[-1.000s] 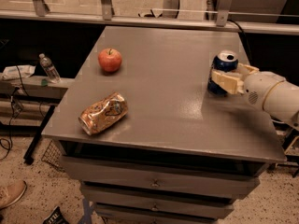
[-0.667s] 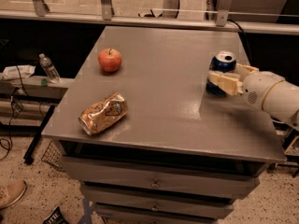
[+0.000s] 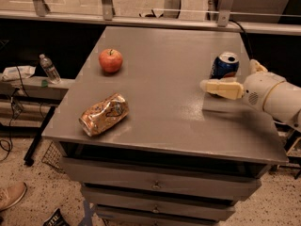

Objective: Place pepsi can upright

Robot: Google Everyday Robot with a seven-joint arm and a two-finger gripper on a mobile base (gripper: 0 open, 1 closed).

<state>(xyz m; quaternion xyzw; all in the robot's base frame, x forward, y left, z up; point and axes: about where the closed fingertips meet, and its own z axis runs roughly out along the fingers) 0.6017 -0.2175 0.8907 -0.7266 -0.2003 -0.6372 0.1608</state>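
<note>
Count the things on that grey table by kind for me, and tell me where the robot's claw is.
Cans: 2 (blue pepsi can, standing; crushed gold can, on its side)
Apples: 1 (red apple)
Total: 3 on the table
The gripper is right at the pepsi can, on the table's right side.

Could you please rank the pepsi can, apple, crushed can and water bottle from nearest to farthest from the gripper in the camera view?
1. pepsi can, right side of the table, right at the gripper.
2. apple, back left, and crushed can, front left: too close to call.
3. water bottle, off the table, far left.
</note>
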